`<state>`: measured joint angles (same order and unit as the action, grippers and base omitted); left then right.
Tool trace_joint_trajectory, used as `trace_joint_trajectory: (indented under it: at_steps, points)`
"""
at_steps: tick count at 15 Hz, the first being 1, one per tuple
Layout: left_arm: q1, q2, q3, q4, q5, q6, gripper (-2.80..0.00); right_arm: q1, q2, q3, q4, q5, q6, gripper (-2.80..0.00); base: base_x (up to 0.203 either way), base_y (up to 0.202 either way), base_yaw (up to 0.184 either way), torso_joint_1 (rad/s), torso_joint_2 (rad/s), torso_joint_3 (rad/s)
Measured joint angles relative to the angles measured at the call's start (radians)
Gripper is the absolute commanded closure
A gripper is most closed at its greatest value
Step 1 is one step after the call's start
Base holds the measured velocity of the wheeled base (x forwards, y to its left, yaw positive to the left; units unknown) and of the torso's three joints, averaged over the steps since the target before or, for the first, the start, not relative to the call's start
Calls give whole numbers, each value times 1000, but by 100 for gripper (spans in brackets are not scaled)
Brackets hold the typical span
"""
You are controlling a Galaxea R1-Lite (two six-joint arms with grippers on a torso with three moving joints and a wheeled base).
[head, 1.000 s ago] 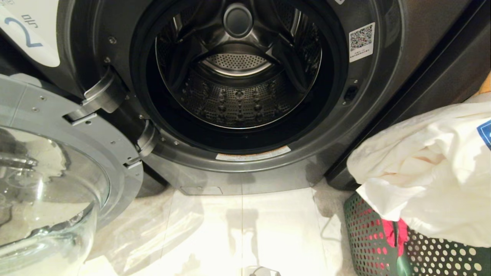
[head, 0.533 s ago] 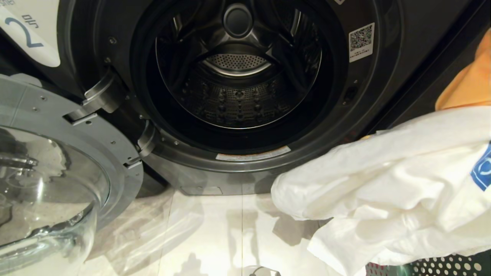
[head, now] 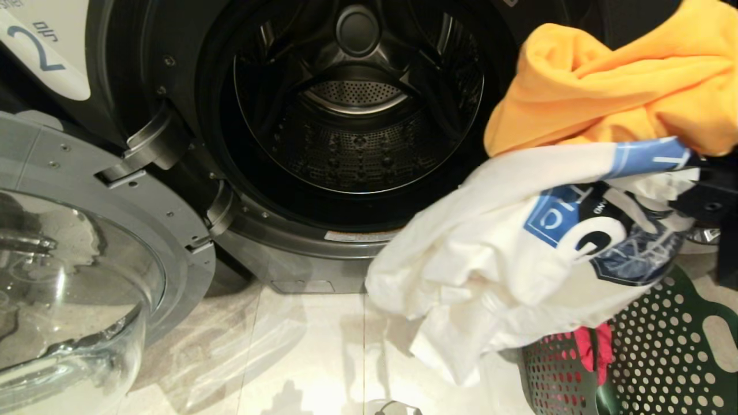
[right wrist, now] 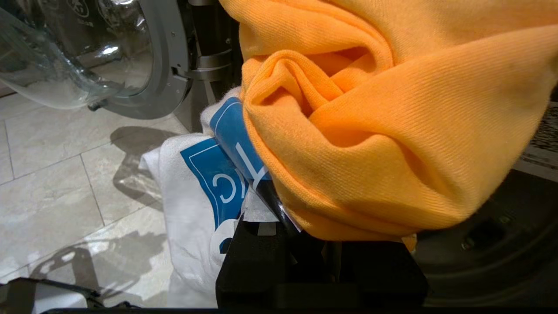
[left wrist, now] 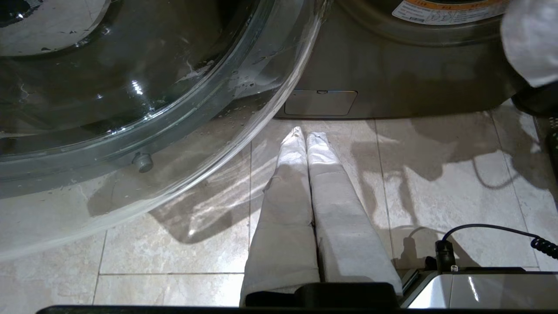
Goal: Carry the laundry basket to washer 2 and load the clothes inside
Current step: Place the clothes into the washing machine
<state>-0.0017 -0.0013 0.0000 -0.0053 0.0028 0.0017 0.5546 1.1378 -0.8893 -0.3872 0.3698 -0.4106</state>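
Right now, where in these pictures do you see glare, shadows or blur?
Head view: glare on the glass door and pale floor tiles; the drum is dark. Left wrist view: highlights on the glass, cable shadows on the tiles. Right wrist view: the orange garment fills the picture, sharp; the washer behind is dim.

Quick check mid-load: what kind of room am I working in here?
Probably a shared laundry room: a numbered front-loading washer with its door open, a green laundry basket, and tiled floor.
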Motion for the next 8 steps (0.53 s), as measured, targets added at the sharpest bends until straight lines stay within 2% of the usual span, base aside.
trace_joint_trajectory:
  at_steps: [3, 8]
  points:
    - [0, 0, 0, 0, 0, 0, 0, 29, 147, 0, -134, -29, 0, 0, 0, 0, 0, 0, 0, 0]
    - [0, 0, 0, 0, 0, 0, 0, 105, 418, -101, -384, -236, 20, 0, 0, 0, 0, 0, 0, 0]
